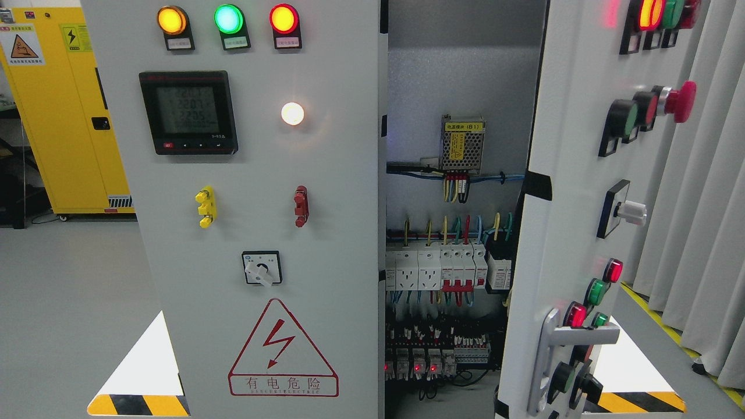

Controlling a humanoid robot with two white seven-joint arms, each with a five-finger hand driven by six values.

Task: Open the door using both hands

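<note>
Rt door [559, 192] swung open at 3 o'clock, lt door [262, 203] shut; no hands visible, fingers unknown. Next, prob.: grab lt door edge.

- Grey floor [64, 302] runs smooth and glossy out to the left.
- Yellow cabinet [61, 116] stands at the back left, with warning labels [22, 45] near its top.
- Pale curtain [707, 203] hangs in folds down the right edge.
- Yellow-black hazard tape [663, 317] lines the floor below the curtain.
- Lighting is even and bright.
</note>
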